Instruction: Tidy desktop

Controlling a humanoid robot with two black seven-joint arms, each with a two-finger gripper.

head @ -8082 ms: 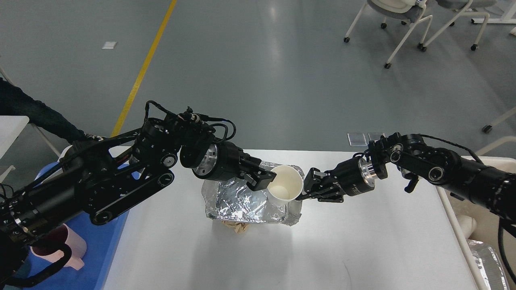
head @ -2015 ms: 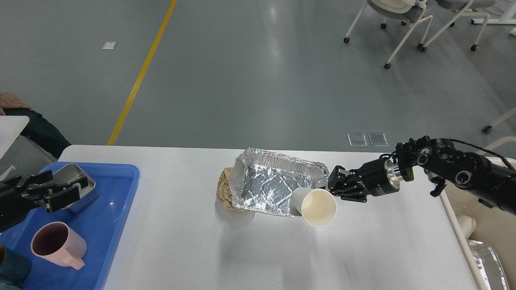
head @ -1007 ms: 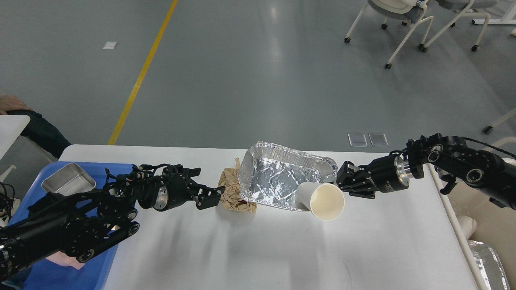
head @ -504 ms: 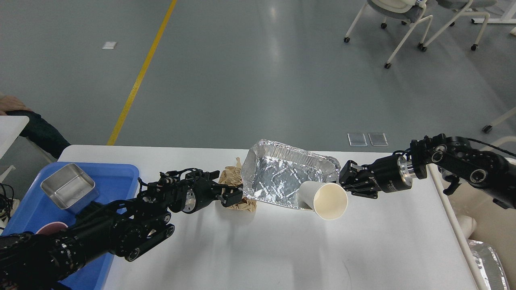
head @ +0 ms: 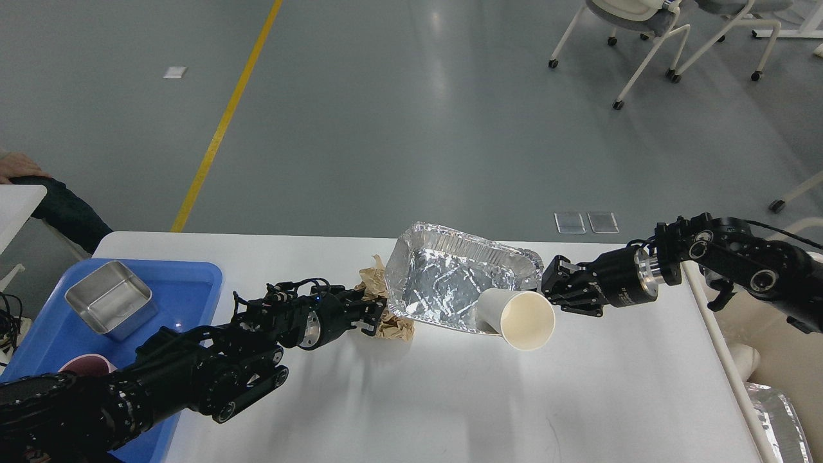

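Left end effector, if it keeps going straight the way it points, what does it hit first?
Most likely the crumpled brown paper wad, right at the left end effector; behind it sits the silver foil tray. Depth is unclear.

On my feed the table is plain white. The foil tray is shiny silver with crinkled highlights, and the paper cup is white outside, cream inside. The crumpled paper is tan-brown. At the left sits a bright blue tray holding a grey steel tin and a pink mug. Both my arms are black with silver rings. The floor is grey with a yellow stripe.
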